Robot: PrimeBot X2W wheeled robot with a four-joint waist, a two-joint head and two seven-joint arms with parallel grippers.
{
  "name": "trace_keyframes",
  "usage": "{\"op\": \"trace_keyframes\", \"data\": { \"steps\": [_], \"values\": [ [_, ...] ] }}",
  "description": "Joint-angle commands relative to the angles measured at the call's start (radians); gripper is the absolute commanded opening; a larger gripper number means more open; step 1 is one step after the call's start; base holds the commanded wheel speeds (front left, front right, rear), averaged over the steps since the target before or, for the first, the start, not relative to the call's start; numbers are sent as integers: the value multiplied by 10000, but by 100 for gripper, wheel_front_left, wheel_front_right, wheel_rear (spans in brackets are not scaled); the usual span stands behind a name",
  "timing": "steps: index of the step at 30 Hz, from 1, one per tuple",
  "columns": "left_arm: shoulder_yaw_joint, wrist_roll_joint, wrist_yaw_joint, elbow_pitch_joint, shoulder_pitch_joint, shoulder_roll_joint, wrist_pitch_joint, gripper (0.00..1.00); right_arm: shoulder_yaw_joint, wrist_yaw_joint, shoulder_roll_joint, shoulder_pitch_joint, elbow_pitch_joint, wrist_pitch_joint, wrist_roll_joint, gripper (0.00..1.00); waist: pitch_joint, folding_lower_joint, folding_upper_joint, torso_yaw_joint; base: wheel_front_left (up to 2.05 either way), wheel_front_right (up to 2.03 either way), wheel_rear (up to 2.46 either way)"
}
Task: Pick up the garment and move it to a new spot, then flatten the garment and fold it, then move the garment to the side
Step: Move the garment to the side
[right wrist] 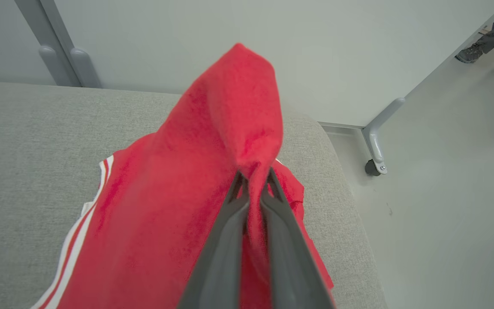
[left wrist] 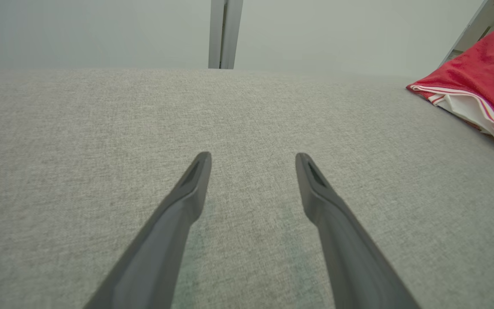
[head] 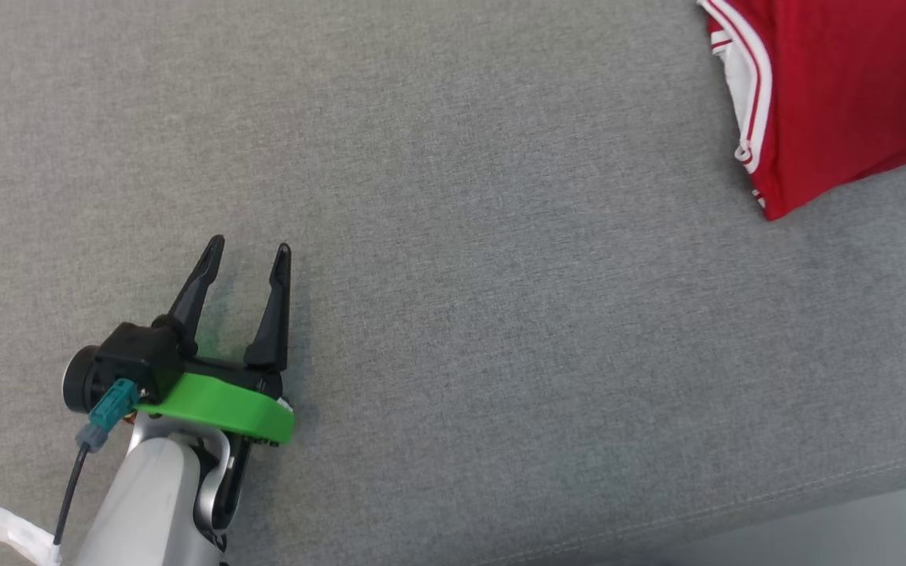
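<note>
The garment (head: 838, 94) is red with white-striped trim and lies at the far right corner of the grey cushion in the head view. In the left wrist view the garment (left wrist: 483, 86) shows at the right edge. My right gripper (right wrist: 253, 176) is shut on a pinched fold of the garment (right wrist: 230, 128), which stands up in a peak above the fingertips while the rest drapes on the cushion. Far from the cloth, my left gripper (head: 248, 251) hovers open at the lower left over bare cushion; its fingers (left wrist: 195, 180) hold nothing.
A grey fabric cushion (head: 461, 236) spans the work area, with its front edge at the lower right. Beyond its right end lie pale floor (right wrist: 444, 206) and a wheeled frame leg (right wrist: 375, 150). A person's shoe (right wrist: 470, 53) shows far off.
</note>
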Motion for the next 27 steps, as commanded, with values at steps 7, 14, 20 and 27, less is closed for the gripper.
{"op": "trace_keyframes", "data": {
  "steps": [7,14,20,27],
  "values": [
    [-75,-16,-5,-81,-610,156,6,100,-144,-15,-594,-582,1113,-699,-679,0,1001,-2,0,560,0,0,0],
    [34,6,-5,-90,-654,207,8,100,-251,-15,-220,-884,2779,-1422,-1659,100,1191,-2,0,797,0,0,0],
    [236,-4,-5,9,-337,88,6,100,-722,-16,-135,-1210,4096,-2483,-2877,100,574,-2,0,769,0,0,0],
    [612,-69,-5,142,210,-89,6,100,-1035,-16,765,-947,4265,-4310,-3539,100,-1114,-2,0,615,0,0,0]
  ]
}}
